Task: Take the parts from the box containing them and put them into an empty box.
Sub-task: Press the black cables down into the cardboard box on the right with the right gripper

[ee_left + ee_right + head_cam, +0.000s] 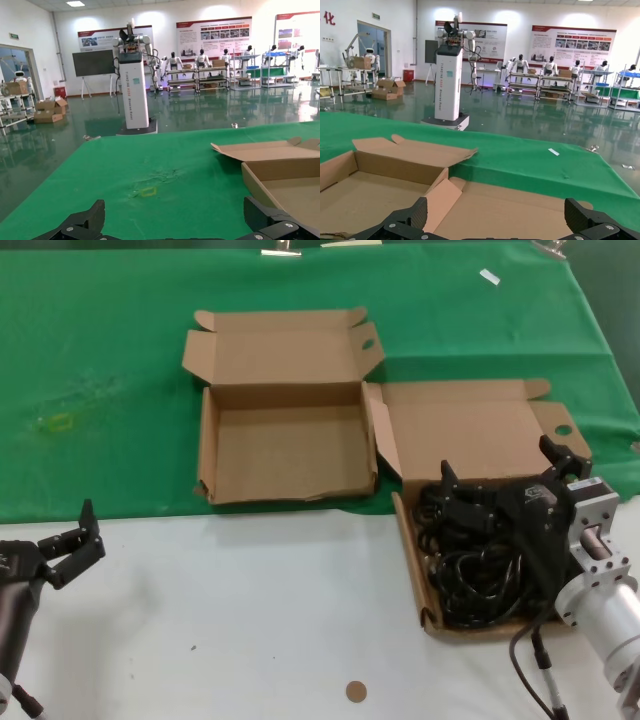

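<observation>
The right claw point(505, 480) hangs spread wide over the power cords point(478, 570) in their cardboard box point(410, 540); the left claw point(78, 540), also spread, idles over the bench point(250, 610).

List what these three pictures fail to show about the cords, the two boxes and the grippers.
- Cords: number unknown; in the head view they are a tangle, partly covered by the right gripper.
- Full box: its right wall is hidden behind the right arm.
- Wrist views: no cords visible; only open fingertips show at the frame edge.
- Left gripper: open and idle near the left edge, its arm cut off.
- Empty box: its front wall hides the floor just behind it.
</observation>
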`<state>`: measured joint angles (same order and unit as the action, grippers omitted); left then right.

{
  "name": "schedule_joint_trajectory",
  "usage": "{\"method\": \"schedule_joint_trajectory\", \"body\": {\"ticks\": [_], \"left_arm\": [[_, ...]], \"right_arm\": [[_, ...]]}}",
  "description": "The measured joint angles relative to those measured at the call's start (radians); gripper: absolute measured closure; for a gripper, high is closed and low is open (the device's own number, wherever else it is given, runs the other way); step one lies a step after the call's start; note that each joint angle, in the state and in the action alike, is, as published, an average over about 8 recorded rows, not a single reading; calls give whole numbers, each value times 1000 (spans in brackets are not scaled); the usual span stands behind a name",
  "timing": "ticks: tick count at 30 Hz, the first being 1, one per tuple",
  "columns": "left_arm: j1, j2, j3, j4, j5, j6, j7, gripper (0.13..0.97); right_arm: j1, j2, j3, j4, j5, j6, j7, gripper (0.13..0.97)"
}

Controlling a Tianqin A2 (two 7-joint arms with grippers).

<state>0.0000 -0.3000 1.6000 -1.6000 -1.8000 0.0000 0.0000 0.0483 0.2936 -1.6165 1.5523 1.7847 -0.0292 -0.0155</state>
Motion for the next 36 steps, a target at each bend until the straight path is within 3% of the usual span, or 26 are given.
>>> {"method": "schedule_joint_trajectory", "body": {"ticks": [26,36], "left_arm": [[0,0,0,0,0,0,0,132],[0,0,0,0,0,0,0,184]], "right_arm": [[0,0,0,0,0,0,0,129],[0,10,-13,3,9,12,9,129]]}}
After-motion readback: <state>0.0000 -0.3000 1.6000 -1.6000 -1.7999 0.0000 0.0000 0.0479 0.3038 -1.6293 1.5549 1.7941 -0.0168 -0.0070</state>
